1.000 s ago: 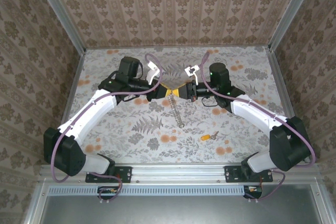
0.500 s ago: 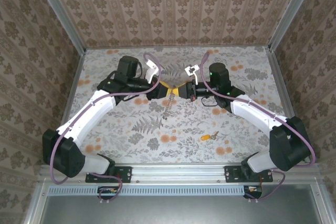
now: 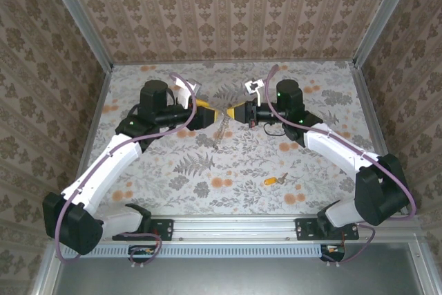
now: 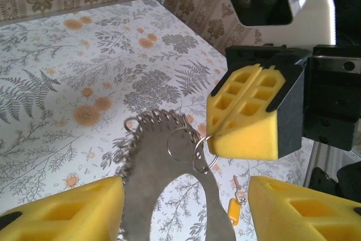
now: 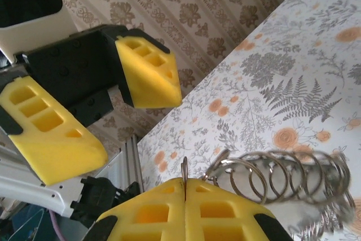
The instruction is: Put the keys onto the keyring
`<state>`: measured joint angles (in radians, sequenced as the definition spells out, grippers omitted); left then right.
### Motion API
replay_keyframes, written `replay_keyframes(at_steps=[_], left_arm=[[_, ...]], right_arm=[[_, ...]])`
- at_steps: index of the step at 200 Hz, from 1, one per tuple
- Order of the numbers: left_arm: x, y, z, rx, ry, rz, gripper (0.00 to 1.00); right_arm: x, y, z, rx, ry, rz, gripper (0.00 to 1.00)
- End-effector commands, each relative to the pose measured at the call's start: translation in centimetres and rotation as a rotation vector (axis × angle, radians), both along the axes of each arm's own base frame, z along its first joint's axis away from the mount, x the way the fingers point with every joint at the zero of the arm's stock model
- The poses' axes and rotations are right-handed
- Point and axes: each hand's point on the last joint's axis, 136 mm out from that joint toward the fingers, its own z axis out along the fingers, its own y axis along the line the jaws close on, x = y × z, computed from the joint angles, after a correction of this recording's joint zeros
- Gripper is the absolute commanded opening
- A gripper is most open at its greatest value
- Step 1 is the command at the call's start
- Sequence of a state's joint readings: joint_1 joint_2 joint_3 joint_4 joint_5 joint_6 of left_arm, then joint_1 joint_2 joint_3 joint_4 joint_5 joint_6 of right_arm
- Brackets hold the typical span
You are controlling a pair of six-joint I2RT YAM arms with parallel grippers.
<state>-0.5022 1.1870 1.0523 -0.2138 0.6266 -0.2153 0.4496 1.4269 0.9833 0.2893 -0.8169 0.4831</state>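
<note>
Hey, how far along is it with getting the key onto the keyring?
Done: the keyring is lifted and hangs from the shut right tool, one ring pinched between its pads. In hand: only that. The left tool is open and holds nothing. Left: the key lies on the table, not yet picked up or threaded on.

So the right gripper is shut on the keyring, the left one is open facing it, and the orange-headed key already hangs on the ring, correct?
Not quite. The key is not on the ring; it lies on the table in front of the right arm, as the top external view shows. The rest holds: the right gripper is shut on the keyring, and the left gripper is open facing it.
</note>
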Motion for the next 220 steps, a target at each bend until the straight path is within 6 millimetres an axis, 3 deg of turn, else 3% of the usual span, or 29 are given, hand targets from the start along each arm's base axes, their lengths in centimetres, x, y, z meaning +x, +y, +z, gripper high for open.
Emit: replay_keyframes(at_steps=[1, 25, 28, 53, 114, 220], left_arm=[[0.1, 0.6, 1.4, -0.039, -0.027, 0.042, 0.63], [0.0, 0.9, 1.3, -0.051, -0.027, 0.053, 0.67], [0.0, 0.9, 1.4, -0.056, -0.027, 0.053, 0.67], [0.3, 0.8, 1.9, -0.123, -0.009, 0.055, 0.67], [-0.4, -1.0, 3.3, -0.234, 0.03, -0.062, 0.62], [0.8, -2.4, 4.7, -0.312, 0.05, -0.092, 0.54]], right_arm=[[0.8, -0.3, 3.8, 0.058, -0.091, -0.055, 0.0], [1.2, -0.5, 3.9, 0.075, -0.087, -0.085, 0.0], [0.7, -0.8, 5.0, 0.091, -0.11, -0.087, 0.0], [0.5, -1.0, 5.6, 0.112, -0.127, -0.099, 0.0], [0.5, -1.3, 6.2, 0.16, -0.144, -0.122, 0.0], [0.8, -0.9, 6.7, 0.228, -0.159, -0.105, 0.0]])
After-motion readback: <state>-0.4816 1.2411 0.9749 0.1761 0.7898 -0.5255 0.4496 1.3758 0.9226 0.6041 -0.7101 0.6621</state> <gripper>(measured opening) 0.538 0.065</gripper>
